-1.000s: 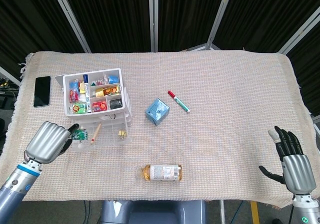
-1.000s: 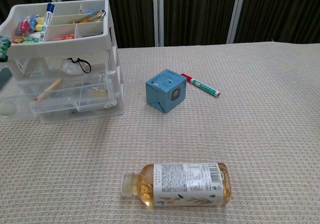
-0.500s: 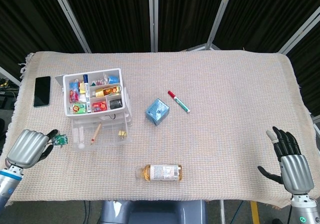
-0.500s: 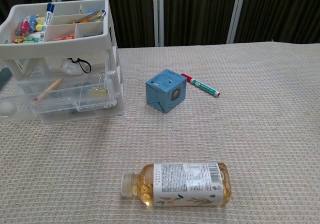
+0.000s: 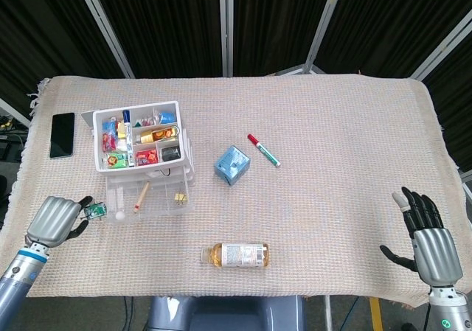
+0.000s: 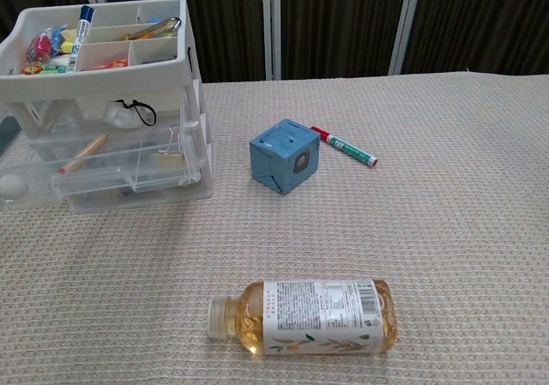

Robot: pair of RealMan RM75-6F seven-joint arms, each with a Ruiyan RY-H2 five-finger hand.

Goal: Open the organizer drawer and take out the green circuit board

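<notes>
The clear organizer (image 5: 144,158) stands at the table's left, with its lower drawer (image 5: 147,198) pulled out toward me; the drawer holds a pencil and a binder clip. In the chest view the organizer (image 6: 103,102) and the open drawer (image 6: 129,177) fill the upper left. My left hand (image 5: 55,219) is left of the drawer near the table's front edge and pinches the small green circuit board (image 5: 94,211) at its fingertips, outside the drawer. My right hand (image 5: 428,239) hovers at the front right corner, fingers spread and holding nothing. Neither hand shows in the chest view.
A black phone (image 5: 62,134) lies left of the organizer. A blue cube (image 5: 232,164) and a red-green marker (image 5: 263,150) sit mid-table. A bottle of amber drink (image 5: 236,255) lies on its side near the front edge.
My left hand has drawn back to the left from the open drawer, lowering the green circuit board toward the table. The right hand has barely moved.
</notes>
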